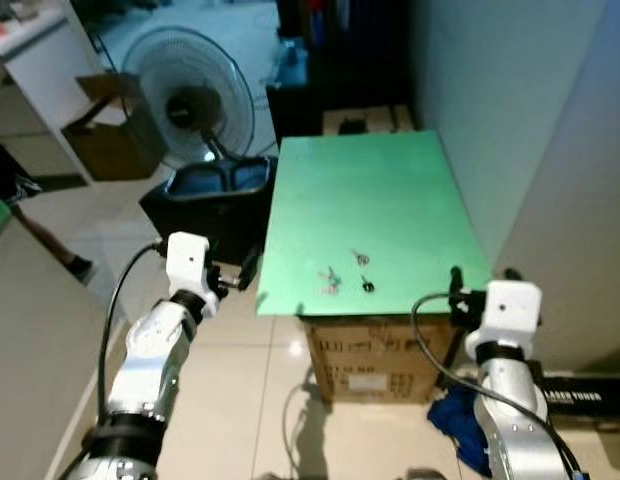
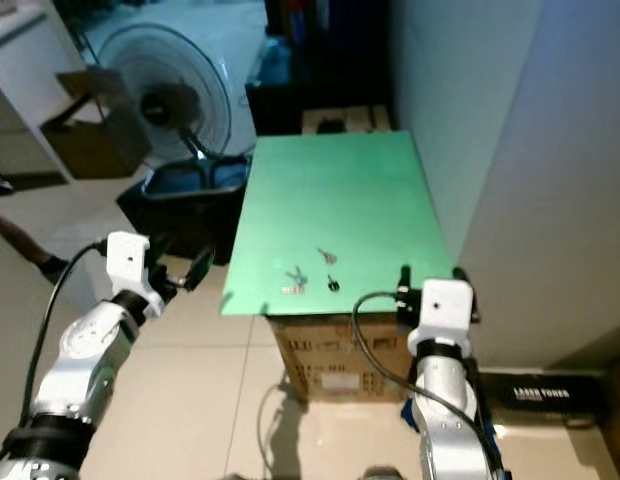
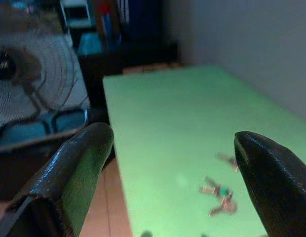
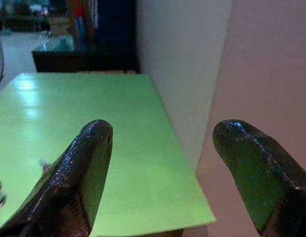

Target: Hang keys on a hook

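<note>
Four small keys (image 1: 347, 272) lay scattered near the front edge of the green bench (image 1: 370, 190). The left tool (image 3: 168, 182) and right tool (image 4: 160, 173) hung wide open, empty, short of that edge.

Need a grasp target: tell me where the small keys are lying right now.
In the left eye view, the small metal keys lie loose near the front edge of the flat green tabletop, between the left claw and the right claw.

Green bench (image 1: 370, 190) top sits on a cardboard box (image 1: 375, 360), with four small keys (image 1: 331, 282), (image 1: 361, 258), (image 1: 368, 285) lying loose near its front edge.
</note>
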`<state>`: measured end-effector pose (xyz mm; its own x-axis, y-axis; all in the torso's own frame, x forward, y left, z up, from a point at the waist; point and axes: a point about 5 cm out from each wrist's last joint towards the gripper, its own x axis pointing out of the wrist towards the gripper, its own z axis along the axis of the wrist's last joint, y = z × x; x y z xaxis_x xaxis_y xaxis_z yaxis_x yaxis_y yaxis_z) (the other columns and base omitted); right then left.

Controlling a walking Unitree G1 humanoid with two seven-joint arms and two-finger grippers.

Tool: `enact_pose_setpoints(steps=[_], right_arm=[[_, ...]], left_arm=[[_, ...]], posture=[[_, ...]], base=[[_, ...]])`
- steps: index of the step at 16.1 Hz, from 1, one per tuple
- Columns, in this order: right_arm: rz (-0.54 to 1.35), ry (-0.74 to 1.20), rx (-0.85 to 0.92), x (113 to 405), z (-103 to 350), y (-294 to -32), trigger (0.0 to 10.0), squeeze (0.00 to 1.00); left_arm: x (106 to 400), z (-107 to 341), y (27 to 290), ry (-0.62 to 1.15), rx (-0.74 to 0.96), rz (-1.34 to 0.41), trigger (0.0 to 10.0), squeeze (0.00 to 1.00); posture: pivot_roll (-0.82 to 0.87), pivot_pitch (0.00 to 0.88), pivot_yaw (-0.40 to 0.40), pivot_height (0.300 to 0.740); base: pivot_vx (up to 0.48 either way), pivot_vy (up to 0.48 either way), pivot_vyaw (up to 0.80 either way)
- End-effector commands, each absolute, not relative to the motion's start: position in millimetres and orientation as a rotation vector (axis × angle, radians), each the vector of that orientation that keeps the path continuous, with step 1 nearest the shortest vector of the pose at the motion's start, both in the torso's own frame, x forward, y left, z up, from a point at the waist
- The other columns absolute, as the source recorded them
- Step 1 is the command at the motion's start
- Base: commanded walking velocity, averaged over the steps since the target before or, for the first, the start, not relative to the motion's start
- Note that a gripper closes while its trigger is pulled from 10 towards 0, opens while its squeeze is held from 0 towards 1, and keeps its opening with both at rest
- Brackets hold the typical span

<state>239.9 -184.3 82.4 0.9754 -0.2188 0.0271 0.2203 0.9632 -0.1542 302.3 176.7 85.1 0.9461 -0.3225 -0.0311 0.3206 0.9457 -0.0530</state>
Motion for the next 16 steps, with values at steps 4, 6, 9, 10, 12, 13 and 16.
enact_pose_setpoints(steps=[4,6,9,10,12,13,16], right_arm=[[-0.299,-0.06,-0.126,224.4,78.3,-191.5,10.0,0.0],[-0.256,0.016,-0.135,223.1,61.7,-188.6,10.0,0.0],[-0.219,0.016,-0.134,237.2,65.1,-185.1,10.0,0.0],[-0.207,0.009,-0.135,240.2,67.0,-182.8,10.0,0.0],[-0.183,0.013,-0.137,243.0,65.6,-178.9,10.0,0.0],[-0.17,0.019,-0.137,243.8,64.5,-177.0,10.0,0.0],[-0.148,0.025,-0.141,245.3,64.6,-176.8,10.0,0.0]], left_arm=[[305.1,95.1,180.7,-0.066,-0.104,-0.278,10.0,0.0],[305.7,92.7,182.9,-0.065,-0.064,-0.267,10.0,0.0],[305.1,92.5,174.6,-0.049,-0.022,-0.296,10.0,0.0],[302.3,92.4,171.5,-0.055,-0.01,-0.31,10.0,0.0],[301.3,90.3,170.8,-0.046,0.002,-0.312,10.0,0.0],[301.5,89.3,172.4,-0.042,0.014,-0.3,10.0,0.0],[301.3,85.1,172.4,-0.018,-0.006,-0.28,10.0,0.0]], posture=[[-0.26,0.0,0.147,0.74],[-0.25,0.0,0.137,0.74],[-0.21,0.0,0.121,0.74],[-0.21,0.0,0.117,0.74],[-0.2,0.0,0.114,0.74],[-0.2,0.0,0.114,0.74],[-0.19,0.0,0.096,0.74]], base=[[0.0,0.0,0.0],[0.0,0.0,0.0],[0.0,0.0,0.0],[0.0,0.0,0.0],[0.0,0.0,0.0],[0.0,0.0,0.0],[0.0,-0.139,0.0]])
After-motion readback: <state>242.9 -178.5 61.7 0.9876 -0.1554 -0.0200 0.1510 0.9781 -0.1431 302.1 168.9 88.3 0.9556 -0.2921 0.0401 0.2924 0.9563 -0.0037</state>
